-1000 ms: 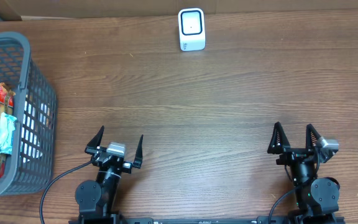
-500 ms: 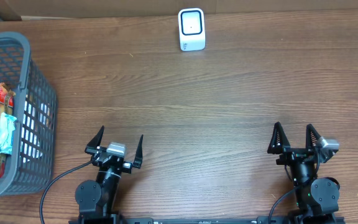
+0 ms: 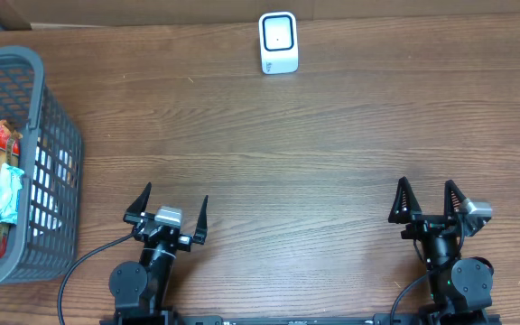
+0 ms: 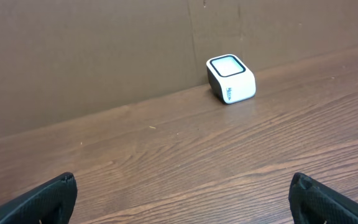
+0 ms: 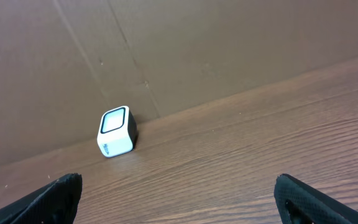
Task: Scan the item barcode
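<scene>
A white barcode scanner (image 3: 278,41) with a dark-framed window stands at the table's far edge, also seen in the left wrist view (image 4: 230,78) and the right wrist view (image 5: 116,131). Packaged items (image 3: 0,191), one long red and orange pack and one pale blue pack, lie in the grey basket (image 3: 57,135) at the left. My left gripper (image 3: 171,210) rests open near the front edge, nothing between its fingers. My right gripper (image 3: 428,202) also stands open and empty at the front right. Both are far from the scanner.
A brown cardboard wall (image 4: 104,50) runs along the back of the wooden table (image 3: 314,162). The basket takes up the left edge.
</scene>
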